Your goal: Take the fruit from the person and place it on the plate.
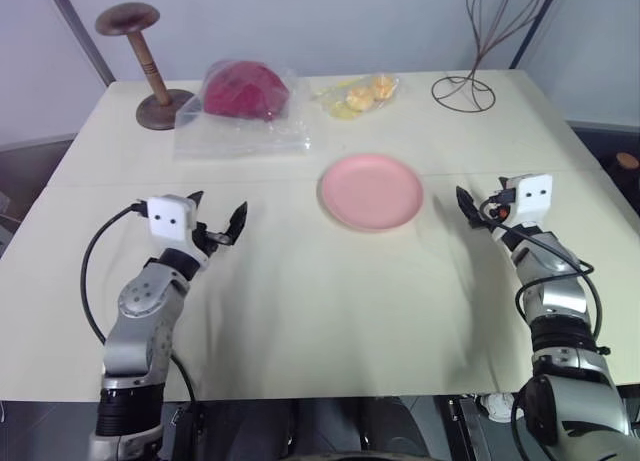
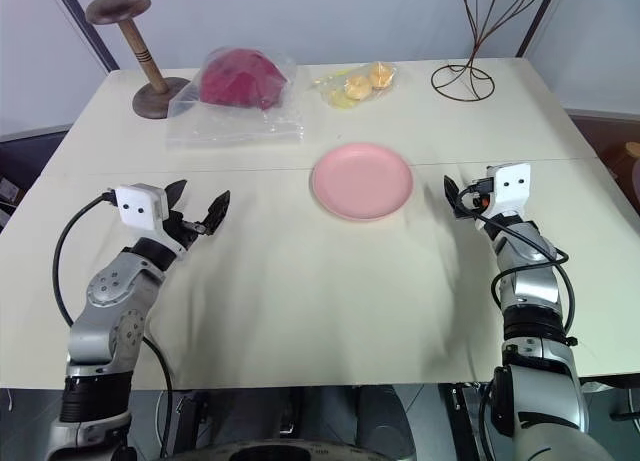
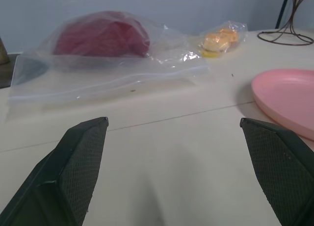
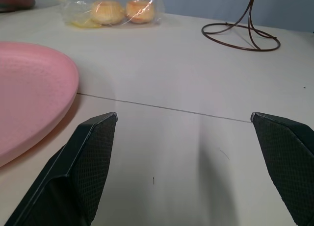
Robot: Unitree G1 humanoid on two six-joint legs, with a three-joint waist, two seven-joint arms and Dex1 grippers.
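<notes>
The pink plate [image 1: 371,191] lies empty in the middle of the cream table [image 1: 320,301]. My left gripper [image 1: 218,213] hovers low over the table to the plate's left, its fingers spread wide open with nothing between them. On the plate's right side my right gripper [image 1: 482,203] is also open and empty, close to the rim. The left wrist view looks past its fingertips [image 3: 88,138] toward the dark red lump in its clear bag; the right wrist view has the plate [image 4: 29,88] beside one fingertip [image 4: 98,138]. The fruit and the person are out of view.
At the table's far side stand a wooden stand [image 1: 140,56], a dark red lump in a clear bag [image 1: 245,91], small pale orange pieces in clear plastic [image 1: 362,94] and a brown wire stand [image 1: 463,89]. A seam crosses the table behind the grippers.
</notes>
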